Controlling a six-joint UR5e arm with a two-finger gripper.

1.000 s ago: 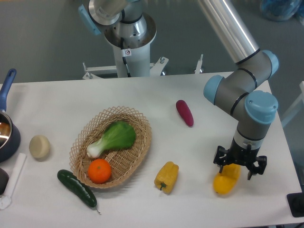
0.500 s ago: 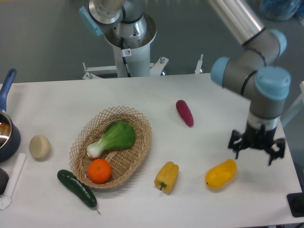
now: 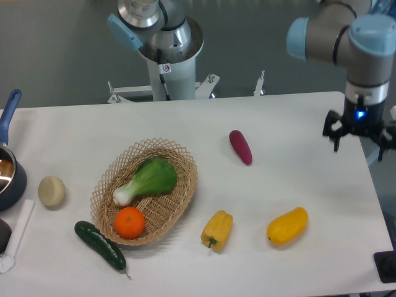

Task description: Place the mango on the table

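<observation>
The mango (image 3: pixel 288 226) is a smooth oval yellow-orange fruit. It lies on the white table (image 3: pixel 297 161) near the front right, free of the gripper. My gripper (image 3: pixel 361 137) is open and empty. It hangs high above the table's right edge, well up and to the right of the mango.
A yellow bell pepper (image 3: pixel 217 230) lies left of the mango. A wicker basket (image 3: pixel 146 189) holds a bok choy (image 3: pixel 146 180) and an orange (image 3: pixel 130 223). A purple eggplant (image 3: pixel 241 146), a cucumber (image 3: pixel 100 245), a pale round item (image 3: pixel 51 191) and a blue pot (image 3: pixel 8 170) also sit on the table.
The gripper let go of the mango and rose up and to the right, away from it. The mango stays lying on the table.
</observation>
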